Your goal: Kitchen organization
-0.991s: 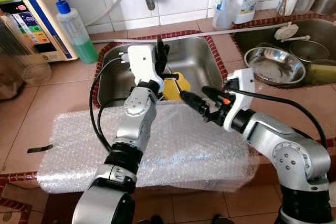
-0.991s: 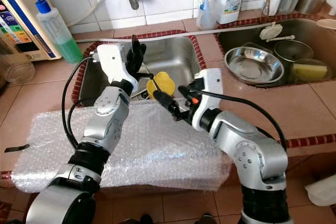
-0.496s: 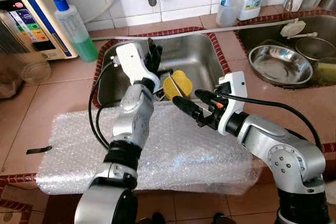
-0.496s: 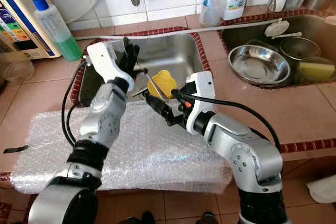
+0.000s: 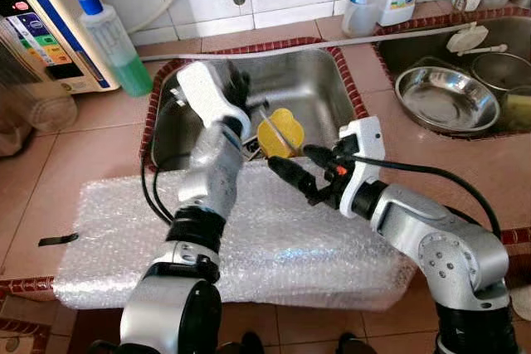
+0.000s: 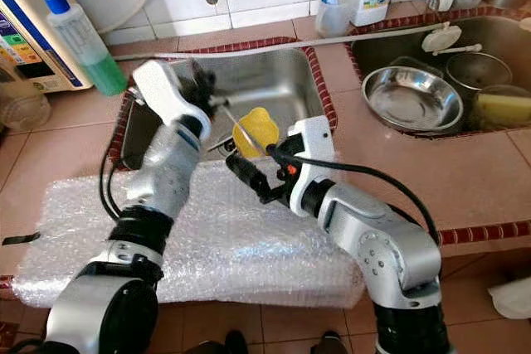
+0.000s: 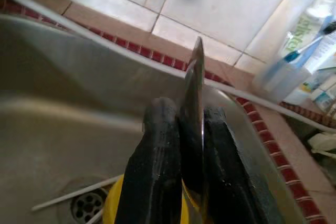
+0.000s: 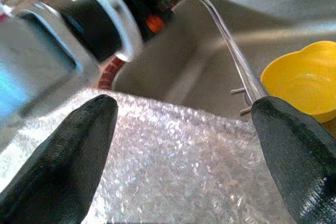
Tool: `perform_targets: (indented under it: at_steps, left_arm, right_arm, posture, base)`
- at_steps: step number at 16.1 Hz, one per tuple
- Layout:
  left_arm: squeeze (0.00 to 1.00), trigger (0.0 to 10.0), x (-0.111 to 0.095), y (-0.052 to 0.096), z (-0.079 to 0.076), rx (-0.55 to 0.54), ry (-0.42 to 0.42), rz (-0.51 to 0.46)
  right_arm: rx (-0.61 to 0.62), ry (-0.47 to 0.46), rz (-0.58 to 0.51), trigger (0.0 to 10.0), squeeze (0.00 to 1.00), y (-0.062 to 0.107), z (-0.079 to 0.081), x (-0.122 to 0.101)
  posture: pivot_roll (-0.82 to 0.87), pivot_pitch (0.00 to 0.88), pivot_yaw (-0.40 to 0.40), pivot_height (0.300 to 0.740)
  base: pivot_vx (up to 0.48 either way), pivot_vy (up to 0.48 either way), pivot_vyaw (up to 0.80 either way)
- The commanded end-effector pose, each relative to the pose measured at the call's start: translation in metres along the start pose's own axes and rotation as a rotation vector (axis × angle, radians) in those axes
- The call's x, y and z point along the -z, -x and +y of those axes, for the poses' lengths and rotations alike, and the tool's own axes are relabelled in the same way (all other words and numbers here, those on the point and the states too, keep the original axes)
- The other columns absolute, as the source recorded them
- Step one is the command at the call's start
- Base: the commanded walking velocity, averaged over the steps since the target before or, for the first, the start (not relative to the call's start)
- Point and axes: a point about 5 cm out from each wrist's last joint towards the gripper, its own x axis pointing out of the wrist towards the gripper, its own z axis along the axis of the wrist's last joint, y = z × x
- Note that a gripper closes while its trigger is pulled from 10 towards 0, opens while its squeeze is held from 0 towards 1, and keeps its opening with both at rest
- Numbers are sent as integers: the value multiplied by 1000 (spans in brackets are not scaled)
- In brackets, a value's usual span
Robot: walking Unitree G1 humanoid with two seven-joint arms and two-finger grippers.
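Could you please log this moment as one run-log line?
left gripper: shut on utensil, over sink | right gripper: open, over bubble wrap | yellow bowl: in sink

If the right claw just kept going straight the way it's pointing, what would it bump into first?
Probably the left arm. The open right gripper points across the bubble wrap toward it, beside the sink; depth is uncertain.
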Motion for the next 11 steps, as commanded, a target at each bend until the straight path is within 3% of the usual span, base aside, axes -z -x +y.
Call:
perform_targets:
  at_steps: [1,6,7,11]
  left_arm:
    - [0,10000,12,2,-4,12,-25,45]
    - [0,10000,39,6,-1,-52,-188,90]
    - [1000,10000,47,7,2,-78,-222,124]
    - [1000,10000,58,11,6,-102,-282,149]
  right_arm:
    - [-22,23,-12,10000,1000,0,7,-1]
    - [-44,77,23,10000,1000,1,14,4]
    - [-30,111,62,10000,1000,2,14,6]
    - [1,130,89,10000,1000,5,10,9]
  posture:
    - [-346,210,189,740]
    - [-353,215,187,740]
    - [-355,217,190,740]
    - [-361,220,194,740]
  base:
    - [0,0,0]
    - [0,0,0]
    - [0,0,0]
    - [0,0,0]
